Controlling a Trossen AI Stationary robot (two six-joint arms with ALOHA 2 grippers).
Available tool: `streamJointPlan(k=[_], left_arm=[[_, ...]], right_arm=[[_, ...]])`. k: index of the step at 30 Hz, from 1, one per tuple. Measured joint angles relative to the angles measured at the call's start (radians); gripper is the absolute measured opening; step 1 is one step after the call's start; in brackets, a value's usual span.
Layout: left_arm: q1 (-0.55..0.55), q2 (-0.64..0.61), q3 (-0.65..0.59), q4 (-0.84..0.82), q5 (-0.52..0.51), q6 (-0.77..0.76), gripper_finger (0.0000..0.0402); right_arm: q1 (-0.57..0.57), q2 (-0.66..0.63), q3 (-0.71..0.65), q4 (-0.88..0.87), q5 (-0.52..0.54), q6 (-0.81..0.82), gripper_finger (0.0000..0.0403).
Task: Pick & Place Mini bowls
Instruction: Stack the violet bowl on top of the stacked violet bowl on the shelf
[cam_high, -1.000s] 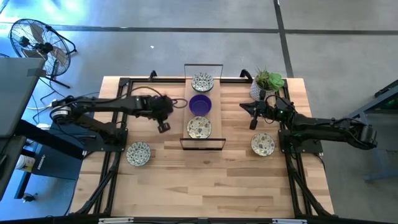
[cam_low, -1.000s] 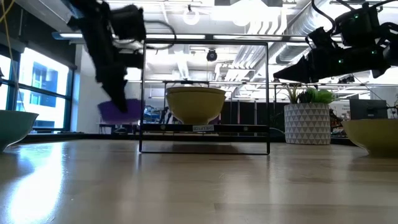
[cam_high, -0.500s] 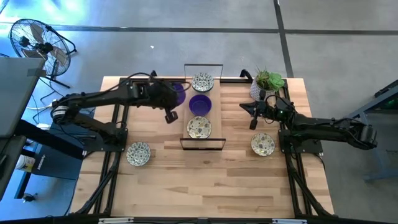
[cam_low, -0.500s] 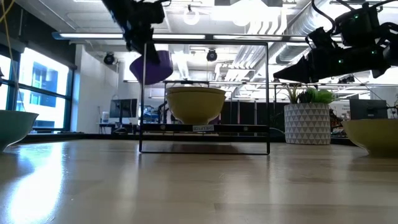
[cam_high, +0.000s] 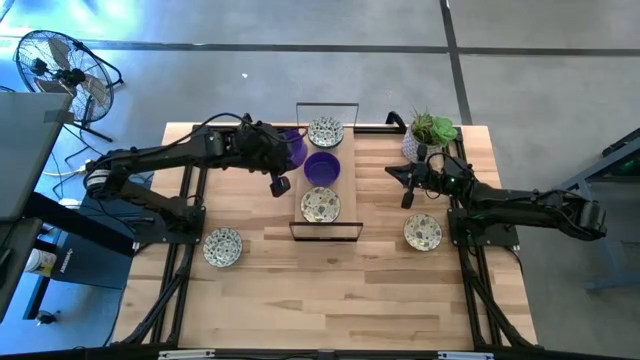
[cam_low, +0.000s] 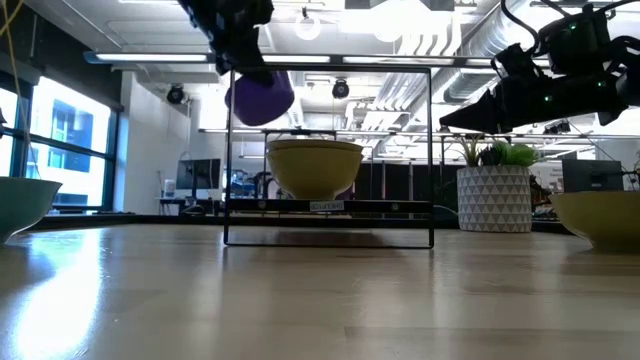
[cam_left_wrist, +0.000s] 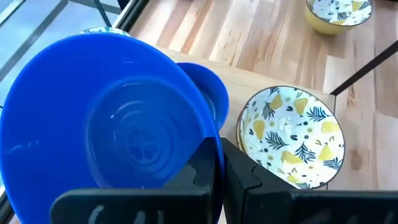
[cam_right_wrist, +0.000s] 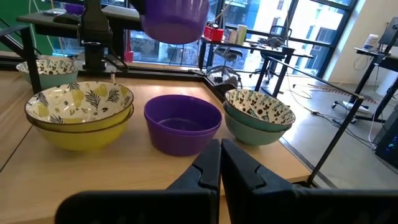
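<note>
The left gripper (cam_high: 283, 150) has its jaws pinched tight on the rim of a purple bowl (cam_high: 292, 147), holding it up in the air beside the wire rack (cam_high: 326, 232). Another purple bowl (cam_high: 321, 168) sits in the rack between two speckled bowls (cam_high: 321, 205). The right gripper (cam_high: 392, 171) waits near the plant pot (cam_high: 413, 146), jaws closed and empty.

Wooden table (cam_high: 330, 290), pale planks. At mid-back edge, a black wire frame (cam_high: 327, 235) enclosing three bowls in a row (cam_high: 321, 170). Near left edge, a speckled bowl (cam_high: 222, 247); near right edge, another (cam_high: 423, 232). At back right corner, a potted plant (cam_high: 432, 131).
</note>
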Motion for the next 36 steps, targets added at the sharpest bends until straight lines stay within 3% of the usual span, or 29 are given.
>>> streamJointPlan(k=[12, 25, 36], left_arm=[[0.000, 0.015, 0.018, 0.051, 0.029, 0.007, 0.0001], [0.000, 0.319, 0.299, -0.079, 0.105, 0.133, 0.0001], [0.000, 0.489, 0.354, -0.079, 0.078, 0.215, 0.0001]], right_arm=[[0.000, 0.000, 0.000, 0.008, 0.001, 0.000, 0.0000], [0.000, 0.000, 0.000, 0.007, -0.001, 0.001, 0.0000], [0.000, 0.001, 0.000, 0.001, -0.001, -0.003, 0.0000]])
